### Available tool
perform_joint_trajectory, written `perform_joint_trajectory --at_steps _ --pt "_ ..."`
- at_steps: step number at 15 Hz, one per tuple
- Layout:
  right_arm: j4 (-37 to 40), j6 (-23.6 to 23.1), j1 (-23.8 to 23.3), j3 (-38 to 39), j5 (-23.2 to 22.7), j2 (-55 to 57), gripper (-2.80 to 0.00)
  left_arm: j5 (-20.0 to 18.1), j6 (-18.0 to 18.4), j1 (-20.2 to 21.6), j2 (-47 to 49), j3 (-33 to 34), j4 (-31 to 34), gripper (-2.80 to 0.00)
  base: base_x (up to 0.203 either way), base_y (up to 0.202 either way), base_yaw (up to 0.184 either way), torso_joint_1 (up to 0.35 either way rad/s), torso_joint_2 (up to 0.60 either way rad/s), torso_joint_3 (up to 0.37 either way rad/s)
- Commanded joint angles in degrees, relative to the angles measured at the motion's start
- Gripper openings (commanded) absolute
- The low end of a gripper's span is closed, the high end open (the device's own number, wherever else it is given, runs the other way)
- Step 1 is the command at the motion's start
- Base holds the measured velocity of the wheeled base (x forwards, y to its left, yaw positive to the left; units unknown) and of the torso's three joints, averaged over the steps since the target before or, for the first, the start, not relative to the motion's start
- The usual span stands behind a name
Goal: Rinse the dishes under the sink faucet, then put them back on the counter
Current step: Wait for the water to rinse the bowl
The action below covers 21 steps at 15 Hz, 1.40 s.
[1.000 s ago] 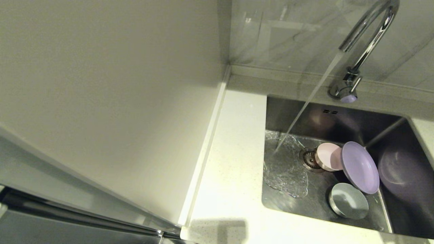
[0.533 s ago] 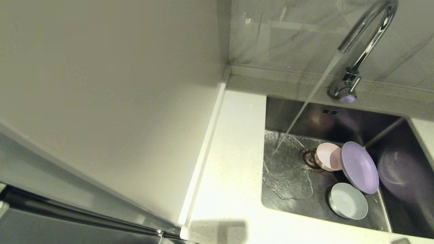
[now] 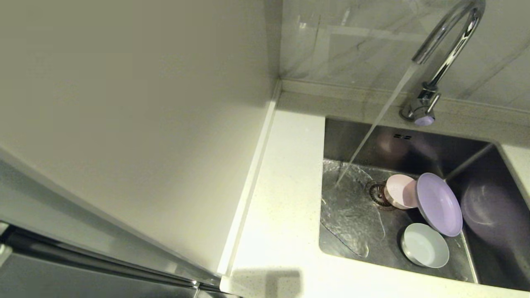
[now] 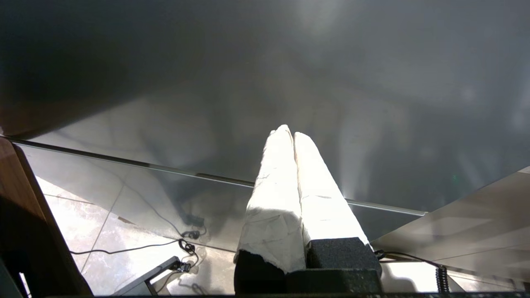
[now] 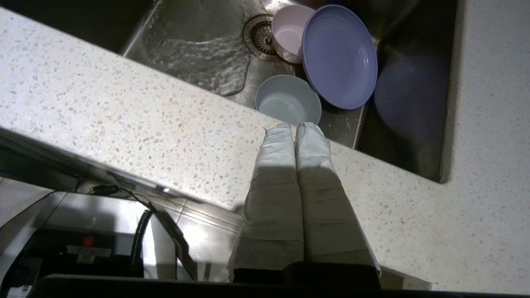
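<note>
Water runs from the chrome faucet (image 3: 449, 45) into the steel sink (image 3: 356, 136), spreading left of the drain (image 3: 377, 194). The pink bowl (image 3: 401, 191) sits upright beside the drain. Against it leans the lilac plate (image 3: 439, 204). The blue-white bowl (image 3: 425, 245) sits upright near the sink's front wall. In the right wrist view the same bowl (image 5: 288, 100), plate (image 5: 339, 56) and pink bowl (image 5: 290, 31) show beyond the counter (image 5: 124, 120). My right gripper (image 5: 295, 126) is shut and empty, above the counter's front strip, just short of the blue-white bowl. My left gripper (image 4: 289, 133) is shut, parked low.
White speckled counter (image 3: 281, 198) lies left of the sink, bounded by a cream wall panel (image 3: 136, 116) on the left. A marbled backsplash (image 3: 356, 41) stands behind the faucet. A dark appliance with cables (image 5: 83, 244) sits below the counter edge.
The sheet of water on the sink floor has spread further toward the front. The dishes have stayed where they were.
</note>
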<state>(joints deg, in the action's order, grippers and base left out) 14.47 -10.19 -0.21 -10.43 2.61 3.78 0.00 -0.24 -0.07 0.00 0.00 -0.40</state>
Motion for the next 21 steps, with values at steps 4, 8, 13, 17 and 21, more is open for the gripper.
perform_joint_trajectory --at_steps 4,8,13,17,21 --pt "-16.38 1.50 0.03 9.21 -0.46 -3.87 -2.80 0.00 -0.02 -0.01 0.00 0.18 -0.04 -2.80 0.000 0.000 0.000 0.000 0.00 0.000" --pt "-17.14 9.69 0.03 10.52 -1.02 -3.86 -2.80 0.00 -0.02 -0.01 0.00 0.18 -0.04 -2.80 0.000 0.000 0.000 0.000 0.00 0.000" --pt "-14.82 12.74 0.03 10.43 -1.03 -3.86 -2.80 0.00 -0.02 -0.01 0.00 0.18 0.01 -2.80 0.000 0.000 0.000 0.000 0.00 0.000" --pt "-14.82 12.74 0.03 10.39 -1.03 -3.86 -2.80 0.00 -0.02 -0.01 0.00 0.18 0.04 -2.80 0.000 0.000 0.000 0.000 0.00 0.000" --pt "-14.79 12.74 0.03 10.35 -1.03 -3.86 -2.80 0.00 -0.02 -0.01 0.00 0.09 -0.03 -2.80 0.000 0.000 0.000 0.000 0.00 0.000"
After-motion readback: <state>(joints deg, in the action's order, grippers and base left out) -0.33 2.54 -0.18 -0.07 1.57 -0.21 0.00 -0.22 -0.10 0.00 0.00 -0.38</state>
